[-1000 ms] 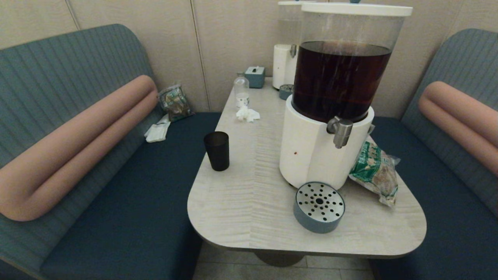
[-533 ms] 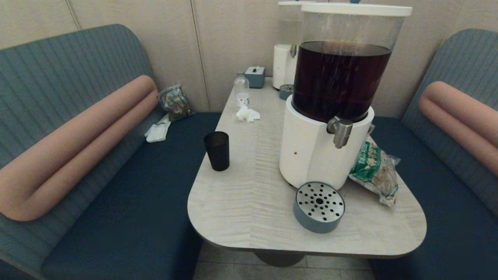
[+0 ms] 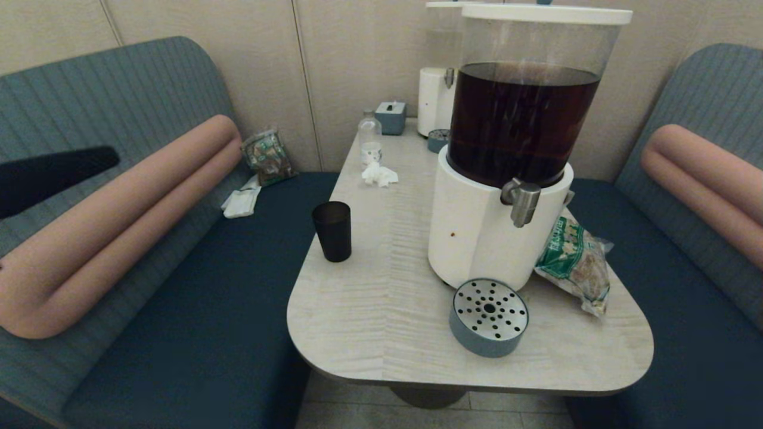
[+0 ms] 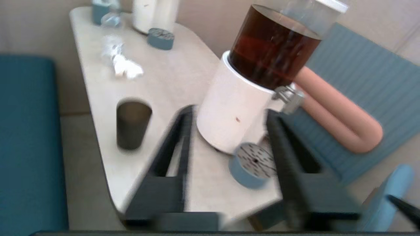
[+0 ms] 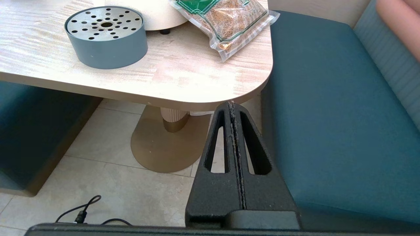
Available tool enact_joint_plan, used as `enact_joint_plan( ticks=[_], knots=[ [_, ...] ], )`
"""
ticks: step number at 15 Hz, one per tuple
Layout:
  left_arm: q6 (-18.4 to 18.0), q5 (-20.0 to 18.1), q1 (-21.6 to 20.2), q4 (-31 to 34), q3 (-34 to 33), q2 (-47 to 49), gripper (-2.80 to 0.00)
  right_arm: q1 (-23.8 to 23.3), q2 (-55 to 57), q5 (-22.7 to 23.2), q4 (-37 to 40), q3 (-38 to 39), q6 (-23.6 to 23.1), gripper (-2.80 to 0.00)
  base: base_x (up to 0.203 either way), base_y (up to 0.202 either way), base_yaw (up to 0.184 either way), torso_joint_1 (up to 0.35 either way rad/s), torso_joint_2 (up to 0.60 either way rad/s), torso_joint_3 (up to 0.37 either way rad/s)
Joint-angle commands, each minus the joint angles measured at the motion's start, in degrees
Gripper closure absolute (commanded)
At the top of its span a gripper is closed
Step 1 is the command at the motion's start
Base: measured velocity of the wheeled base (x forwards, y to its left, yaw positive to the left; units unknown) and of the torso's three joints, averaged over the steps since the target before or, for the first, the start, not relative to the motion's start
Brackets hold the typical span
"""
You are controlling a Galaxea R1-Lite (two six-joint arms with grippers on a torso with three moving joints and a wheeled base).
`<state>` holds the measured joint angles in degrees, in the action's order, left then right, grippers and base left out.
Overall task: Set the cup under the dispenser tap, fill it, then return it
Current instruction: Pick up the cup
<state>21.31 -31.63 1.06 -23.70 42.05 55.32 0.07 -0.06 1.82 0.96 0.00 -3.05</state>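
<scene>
The left gripper (image 4: 229, 118) has its two dark fingers (image 4: 177, 137) spread wide apart with nothing between them but open air; it holds nothing and touches nothing. In the head view one dark finger tip of it (image 3: 53, 173) pokes in at the far left edge of the frame, over the bench's pink bolster (image 3: 119, 220), well apart from the table (image 3: 369, 322). In the left wrist view the cup (image 4: 133, 124) stands upright on the table in the left-centre of the frame, outside the spread fingers and beyond their tips. In the head view the cup (image 3: 332, 230) sits near the table's left edge, in the middle of the frame, empty as far as can be seen, and clearly apart from the big dispenser (image 3: 506, 179) of dark brown liquid to its right. The dispenser tap (image 3: 522, 201) juts from the white base at centre right, pointing down, with the round perforated drip tray (image 3: 489, 317) lying lower in the frame, directly beneath it. A green snack packet (image 3: 573, 262) leans against the base on the right. Toward the top of the frame stand a small clear bottle (image 3: 370, 138), a crumpled tissue (image 3: 379, 174) and a smaller white dispenser (image 3: 436, 89). The right gripper (image 5: 232, 108) is parked low beside the table's near right corner, its fingers pressed together and gripping nothing.
</scene>
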Motion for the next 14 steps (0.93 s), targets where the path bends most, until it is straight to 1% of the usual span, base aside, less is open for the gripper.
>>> enact_joint_plan(
  ticks=[1, 3, 4, 5, 7, 8, 10, 12, 14],
  knots=[
    [-2.94, -10.16, -6.92, -11.29, 2.07, 15.83, -2.8, 0.01, -0.03, 0.03, 0.0, 0.03, -0.02, 0.0, 0.0, 0.0, 0.0, 0.0, 0.0, 0.0],
    [-10.33, -21.46, -14.1, -23.36, 2.28, 24.78, -2.8, 0.01, -0.03, 0.03, 0.0, 0.09, -0.02, 0.0, 0.0, 0.0, 0.0, 0.0, 0.0, 0.0],
    [-13.57, -25.7, -16.61, -28.68, 1.89, 28.46, -2.8, 0.01, -0.03, 0.03, 0.0, 0.05, -0.02, 0.0, 0.0, 0.0, 0.0, 0.0, 0.0, 0.0],
    [-15.59, -28.42, -18.35, -33.31, 1.1, 31.5, -2.8, 0.01, -0.03, 0.03, 0.0, 0.09, -0.02, 0.0, 0.0, 0.0, 0.0, 0.0, 0.0, 0.0],
    [-17.2, -31.6, -19.76, -42.77, -0.57, 38.27, -2.8, 0.01, -0.03, 0.03, 0.0, 0.09, -0.02, 0.0, 0.0, 0.0, 0.0, 0.0, 0.0, 0.0],
    [-17.37, -32.44, -20.01, -47.44, -0.83, 42.28, -2.8, 0.01, -0.03, 0.03, 0.0, 0.09, -0.02, 0.0, 0.0, 0.0, 0.0, 0.0, 0.0, 0.0],
    [-16.52, -33.47, -20.24, -56.91, -0.38, 52.18, -2.8, 0.01, -0.03, 0.03, 0.0, 0.07, -0.02, 0.0, 0.0, 0.0, 0.0, 0.0, 0.0, 0.0],
    [-15.86, -34.16, -20.32, -61.48, 1.27, 60.06, -2.8, 0.01, -0.03, 0.03, 0.0, 0.06, -0.02, 0.0, 0.0, 0.0, 0.0, 0.0, 0.0, 0.0],
    [-15.47, -34.87, -20.22, -63.3, 4.1, 65.9, -2.8, 0.01, -0.03, 0.03, 0.0, 0.06, -0.02, 0.0, 0.0, 0.0, 0.0, 0.0, 0.0, 0.0]
  ],
)
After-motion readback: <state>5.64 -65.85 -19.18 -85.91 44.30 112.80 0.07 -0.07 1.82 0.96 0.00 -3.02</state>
